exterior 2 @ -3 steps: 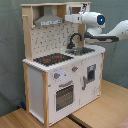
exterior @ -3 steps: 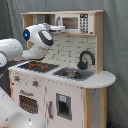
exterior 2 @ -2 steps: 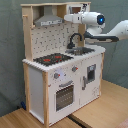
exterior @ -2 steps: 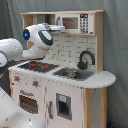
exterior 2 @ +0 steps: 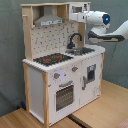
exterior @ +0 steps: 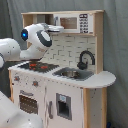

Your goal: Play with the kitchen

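Observation:
The kitchen (exterior: 65, 95) is a tall white and light-wood toy with a black faucet (exterior: 85, 59), a sink (exterior: 70, 73), a red-ring stove (exterior: 35, 66) and an oven door (exterior: 27, 102). In the second exterior view the kitchen (exterior 2: 45, 85) also shows its grey hood (exterior 2: 49, 21), knobs (exterior 2: 57, 76), faucet (exterior 2: 75, 39) and stove (exterior 2: 52, 59). My gripper (exterior: 57, 28) is up at the top shelf, against the front of the upper cabinet (exterior: 75, 22). In the second exterior view the gripper (exterior 2: 75, 16) reaches that cabinet from the second exterior view's right.
A grey curtain (exterior: 117, 45) hangs behind the kitchen. A wooden table top (exterior 2: 100, 112) carries it, with bare wood in front of it and to the second exterior view's right. My white arm (exterior 2: 112, 35) stretches over the sink side.

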`<control>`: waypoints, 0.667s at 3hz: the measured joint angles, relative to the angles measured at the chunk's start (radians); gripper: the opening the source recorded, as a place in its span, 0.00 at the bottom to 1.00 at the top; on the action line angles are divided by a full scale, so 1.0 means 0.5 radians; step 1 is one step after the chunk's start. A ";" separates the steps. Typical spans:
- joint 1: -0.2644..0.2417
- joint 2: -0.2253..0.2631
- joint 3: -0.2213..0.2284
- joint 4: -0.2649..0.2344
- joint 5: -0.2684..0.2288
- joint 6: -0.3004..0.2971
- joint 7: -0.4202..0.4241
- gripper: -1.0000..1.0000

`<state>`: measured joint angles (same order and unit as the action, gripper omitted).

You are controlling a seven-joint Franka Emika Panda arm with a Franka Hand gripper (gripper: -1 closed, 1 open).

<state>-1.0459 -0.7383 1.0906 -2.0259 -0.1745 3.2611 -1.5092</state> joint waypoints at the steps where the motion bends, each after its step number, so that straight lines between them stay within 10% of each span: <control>1: 0.113 0.004 -0.086 -0.101 -0.001 0.098 -0.013 0.00; 2: 0.194 0.004 -0.155 -0.201 -0.003 0.244 -0.033 0.00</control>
<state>-0.9489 -0.7361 1.0130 -2.1264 -0.1758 3.3830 -1.5256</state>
